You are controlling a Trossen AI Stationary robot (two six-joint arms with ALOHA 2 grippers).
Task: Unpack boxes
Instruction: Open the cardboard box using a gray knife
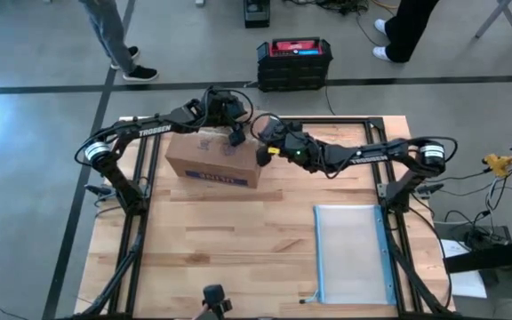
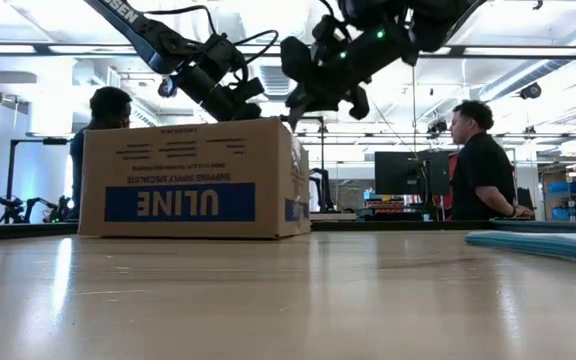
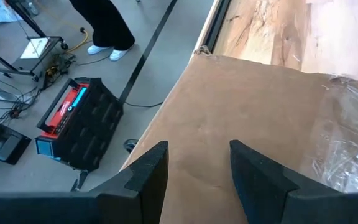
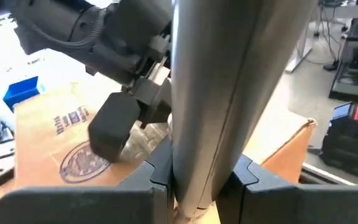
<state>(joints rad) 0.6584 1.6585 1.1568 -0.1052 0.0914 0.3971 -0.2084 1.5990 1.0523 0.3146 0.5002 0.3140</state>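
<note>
The brown ULINE cardboard box (image 1: 213,163) (image 2: 193,180) rests flat on its base at the table's far left-centre. Crumpled clear tape (image 3: 347,143) lies along its top. My left gripper (image 1: 235,138) (image 3: 197,165) is open and hovers close over the far right part of the box top (image 3: 229,106); I cannot tell whether it touches. My right gripper (image 1: 263,153) (image 2: 303,100) is at the box's upper right edge, shut on a long grey tool (image 4: 229,81). My right gripper pinches the long grey tool between its two fingers (image 4: 157,168). The tool stands crosswise to the fingers. In the low view a thin end (image 2: 293,120) points down at the box's top right edge; I cannot tell whether it touches the cardboard.
A clear blue-edged pouch (image 1: 349,253) (image 2: 548,243) lies flat on the table's near right. A black crate with a red top (image 1: 294,60) (image 3: 73,124) stands on the floor beyond the far edge. People (image 2: 483,160) are behind the table. Bare wood spans the near left.
</note>
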